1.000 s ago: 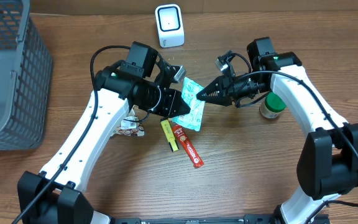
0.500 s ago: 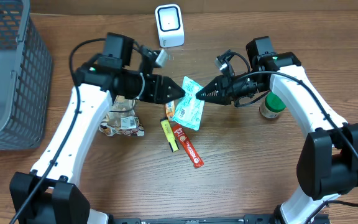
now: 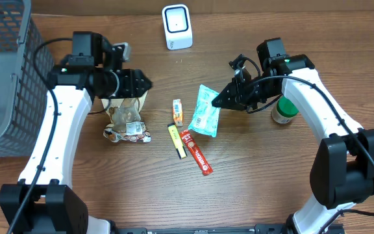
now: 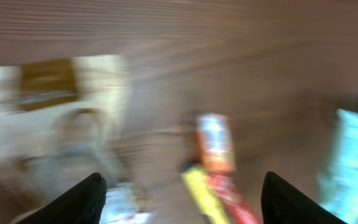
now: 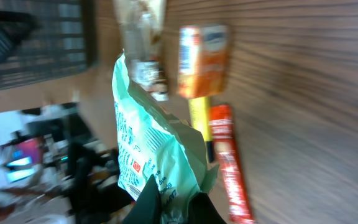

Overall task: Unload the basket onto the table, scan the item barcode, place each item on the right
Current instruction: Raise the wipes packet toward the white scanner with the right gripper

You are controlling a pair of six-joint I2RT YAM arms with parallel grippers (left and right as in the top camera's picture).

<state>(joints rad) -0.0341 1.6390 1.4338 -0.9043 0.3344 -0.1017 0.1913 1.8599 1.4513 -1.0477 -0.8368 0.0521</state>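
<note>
Right gripper [image 5: 166,208]: clenched on one edge of the green packet [image 5: 146,140], with the thin film pinched flat between my jaws.

Packet, place: it hangs off my right fingertips over the middle of the table [image 3: 258,188], between my two arms. I cannot tell whether its lower corner touches the wood.

Done so far: the packet is picked out and carried by one hand alone.

Left to do: as I judge it, everything that counts. I have to carry the packet to the reader, turn its barcode to the window and get the read. I can pick the barcode out on the face I see.

Long axis: in the overhead view it runs from the far side of the table toward the near side, a little off square. The far end points roughly toward the reader's edge.

Facing: a printed face is turned up toward the overhead camera.

Loose items: an orange box [image 3: 177,112], a yellow bar [image 3: 176,140] and a red stick [image 3: 197,151] lie just beside the packet.

Left gripper [image 3: 145,83]: spread wide and empty, near a clear wrapper [image 3: 127,120] and well apart from the packet.

Jar [image 3: 283,109]: beside my right forearm.

Basket [image 3: 5,65]: at the far left.

Scanner [image 3: 176,26]: upright at the far edge, well apart from the packet.
</note>
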